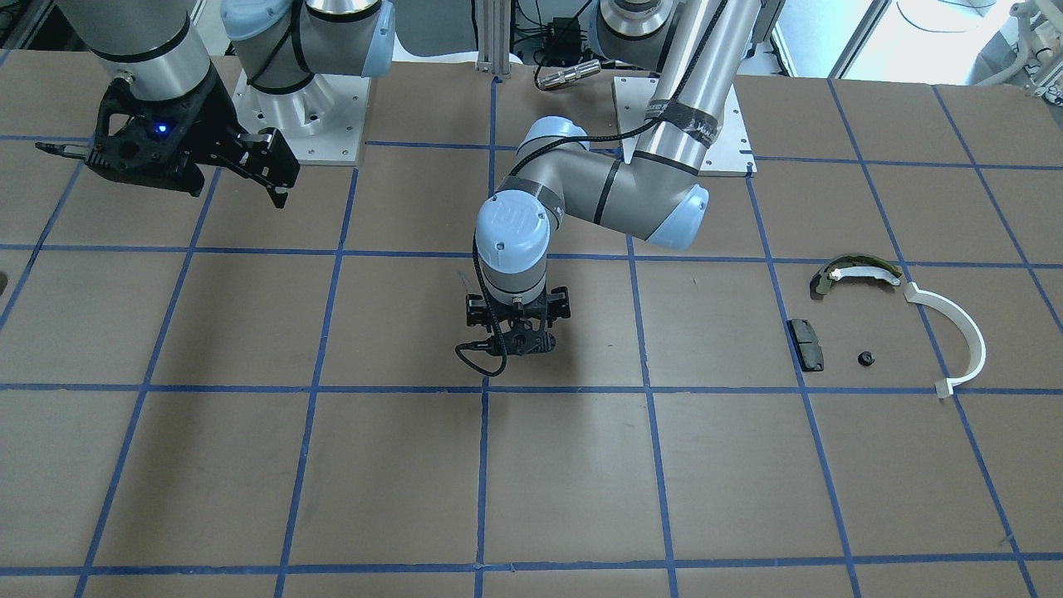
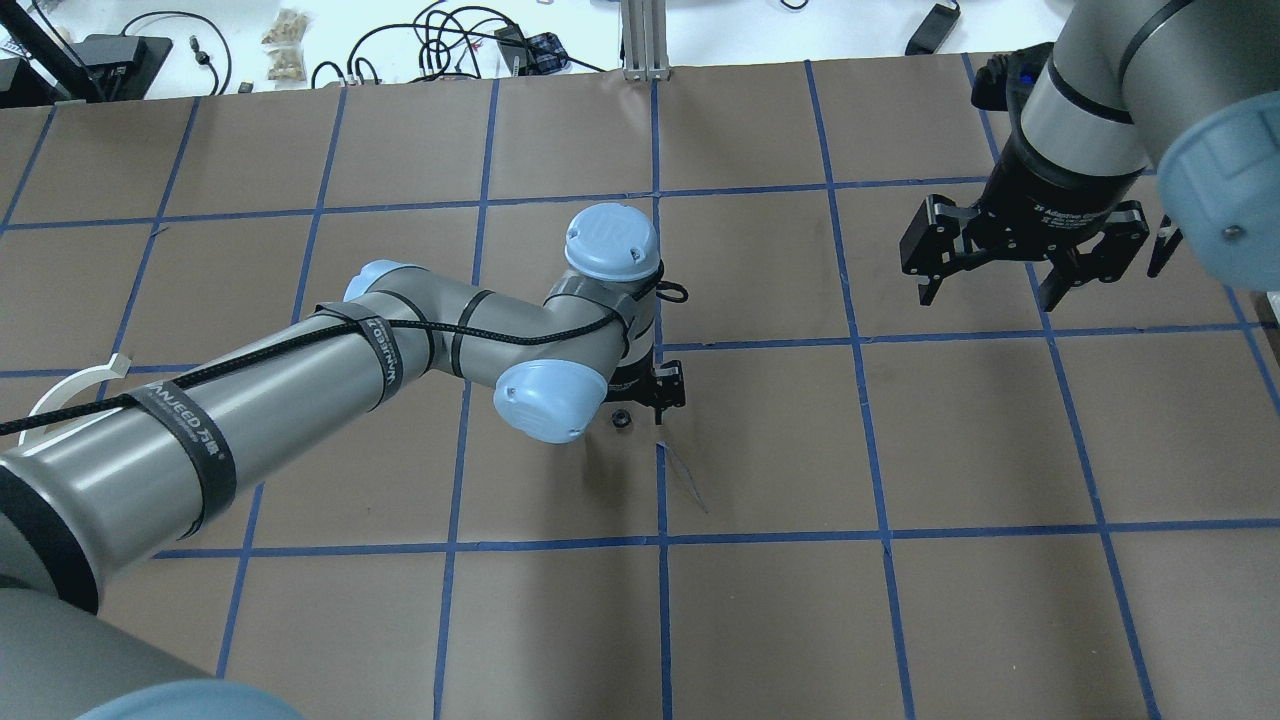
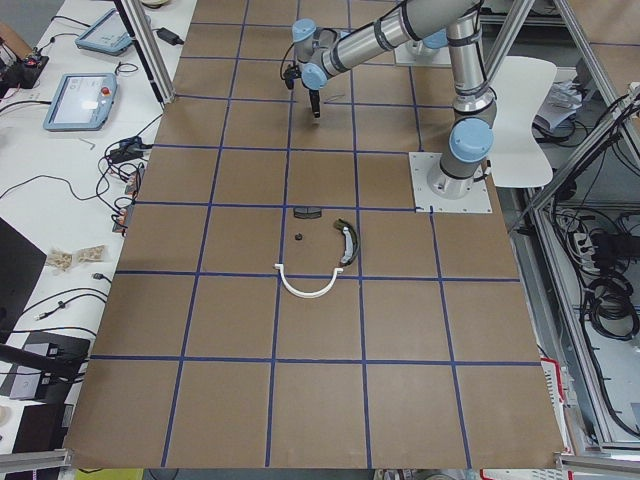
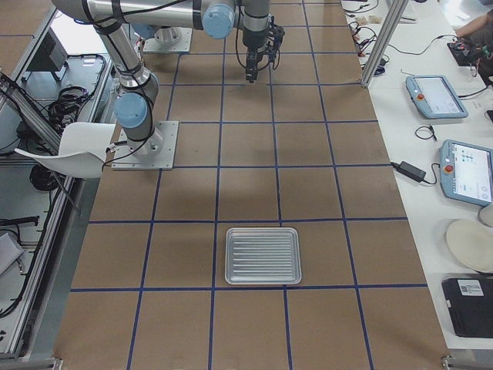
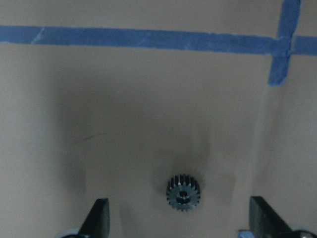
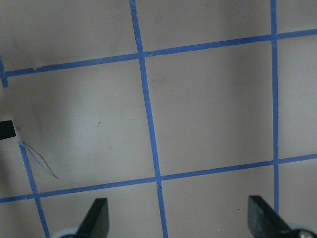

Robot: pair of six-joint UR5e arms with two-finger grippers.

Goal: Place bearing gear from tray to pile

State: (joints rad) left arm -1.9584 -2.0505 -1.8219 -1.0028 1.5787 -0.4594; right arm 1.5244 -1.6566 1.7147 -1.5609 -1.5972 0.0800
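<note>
Table (image 1: 249,465): brown paper, blue tape grid
Left fingers (image 5: 100,215): I see them spread, bearing gear (image 5: 183,192) flat between them, clear of both
Left gripper (image 1: 519,336): low, mid-table
Right gripper (image 2: 990,290): jaws apart, holding nothing
Pile (image 1: 865,359): well apart from that gear

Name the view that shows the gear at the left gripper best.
Left wrist-mounted: the gear lies between the open fingers of the left gripper, teeth and bore clear. Overhead shows only a dark speck; the others cannot resolve it.

We see a dark matt metal gear (image 5: 183,192), a shiny ribbed metal tray (image 4: 262,255) (smooth rim), and a matt brown paper table (image 1: 581,482).
</note>
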